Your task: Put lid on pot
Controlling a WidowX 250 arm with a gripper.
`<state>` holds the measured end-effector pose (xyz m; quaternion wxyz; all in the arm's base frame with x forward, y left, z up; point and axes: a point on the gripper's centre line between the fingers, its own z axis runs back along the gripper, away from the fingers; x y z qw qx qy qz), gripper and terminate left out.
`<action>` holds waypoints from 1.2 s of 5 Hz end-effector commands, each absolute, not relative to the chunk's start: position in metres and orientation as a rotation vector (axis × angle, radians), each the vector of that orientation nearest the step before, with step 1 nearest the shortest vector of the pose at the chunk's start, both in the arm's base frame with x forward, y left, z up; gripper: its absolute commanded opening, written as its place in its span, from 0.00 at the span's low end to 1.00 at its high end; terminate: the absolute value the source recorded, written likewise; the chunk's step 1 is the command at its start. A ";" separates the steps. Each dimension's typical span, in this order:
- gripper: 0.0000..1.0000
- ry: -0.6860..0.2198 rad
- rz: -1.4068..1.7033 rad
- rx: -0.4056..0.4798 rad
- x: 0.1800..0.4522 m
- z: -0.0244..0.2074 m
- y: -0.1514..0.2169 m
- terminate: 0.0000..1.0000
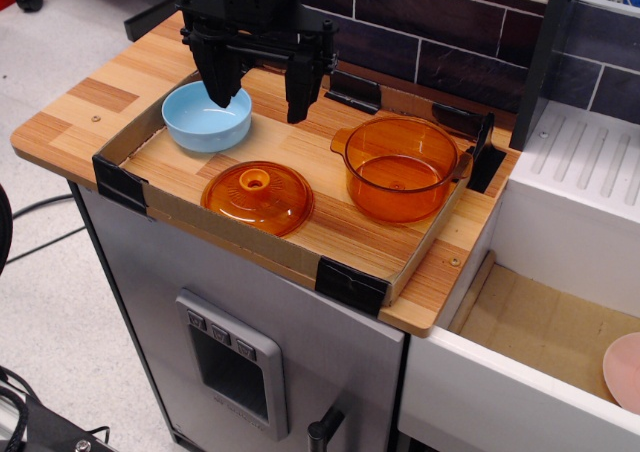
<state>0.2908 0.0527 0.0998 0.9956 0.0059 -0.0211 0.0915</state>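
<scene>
The lid (258, 197) is a translucent orange disc with a small centre knob. It lies flat at the front of the wooden tray (350, 234). The pot (398, 168) is a deep translucent orange vessel with side handles, standing uncovered to the right of the lid. My black gripper (262, 104) hangs open and empty above the back of the tray, behind the lid, with one finger over the rim of a light blue bowl.
A light blue bowl (205, 118) sits at the tray's back left. The tray has low cardboard walls with black corner pieces (350, 284). A dark tiled wall (440, 32) is behind. A white sink unit (570, 222) with a pink plate (625, 370) stands to the right.
</scene>
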 end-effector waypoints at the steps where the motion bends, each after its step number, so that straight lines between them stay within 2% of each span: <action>1: 1.00 -0.042 0.183 0.012 0.291 0.100 0.053 0.00; 2: 1.00 -0.031 0.099 0.025 0.293 0.089 0.063 0.00; 3: 1.00 -0.016 0.029 -0.013 0.286 0.069 0.069 0.00; 6: 1.00 -0.027 -0.040 -0.072 0.294 0.038 0.087 0.00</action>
